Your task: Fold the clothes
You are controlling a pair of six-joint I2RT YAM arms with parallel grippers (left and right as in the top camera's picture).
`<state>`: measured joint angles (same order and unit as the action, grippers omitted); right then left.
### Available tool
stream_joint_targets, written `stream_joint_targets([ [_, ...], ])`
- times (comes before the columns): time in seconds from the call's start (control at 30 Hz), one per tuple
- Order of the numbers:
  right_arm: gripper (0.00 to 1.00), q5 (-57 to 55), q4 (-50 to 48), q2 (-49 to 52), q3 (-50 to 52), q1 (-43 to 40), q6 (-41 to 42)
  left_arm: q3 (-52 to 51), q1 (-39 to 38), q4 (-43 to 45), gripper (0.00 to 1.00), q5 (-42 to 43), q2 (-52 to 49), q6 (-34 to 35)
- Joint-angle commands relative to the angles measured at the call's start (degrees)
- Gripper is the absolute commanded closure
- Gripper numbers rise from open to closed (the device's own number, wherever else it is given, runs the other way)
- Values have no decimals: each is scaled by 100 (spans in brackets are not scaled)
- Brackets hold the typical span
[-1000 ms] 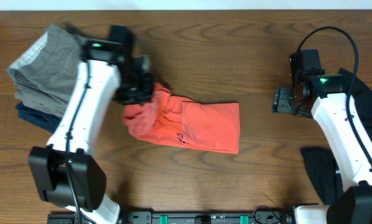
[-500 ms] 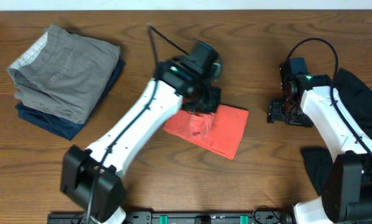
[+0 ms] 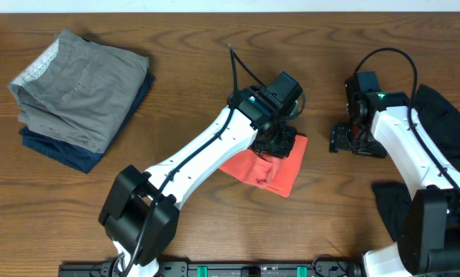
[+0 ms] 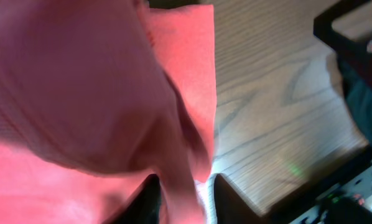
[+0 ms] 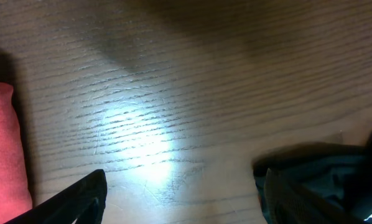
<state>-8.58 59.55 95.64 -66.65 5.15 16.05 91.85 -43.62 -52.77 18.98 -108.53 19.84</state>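
— Where is the coral-red T-shirt (image 3: 270, 173)?
— Folded on the wooden table (image 3: 199, 61), just right of the middle, under my left gripper (image 4: 183, 205). A fold of it runs between my fingers, which stand partly apart. I cannot tell whether they pinch it.
— And your right gripper (image 5: 183, 186)?
— Wide open, holding nothing, low over bare wood between the shirt and the black garment (image 3: 444, 111) at the right edge
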Motion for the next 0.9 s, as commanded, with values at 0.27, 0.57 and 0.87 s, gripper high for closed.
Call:
stream_joint_targets([
  [0.27, 20, 280, -35, 33, 24, -20, -225, 199, 1010, -13, 50, -66, 868, -479],
  [0.57, 19, 2503, -804, -361, -273, 188, -1478, 74, 2608, -234, 49, -61, 879, -474],
  [0.87, 16, 2739, -1362, -402, -341, 1064, -1676, -249, 3045, -389, 48, -61, 719, -474],
])
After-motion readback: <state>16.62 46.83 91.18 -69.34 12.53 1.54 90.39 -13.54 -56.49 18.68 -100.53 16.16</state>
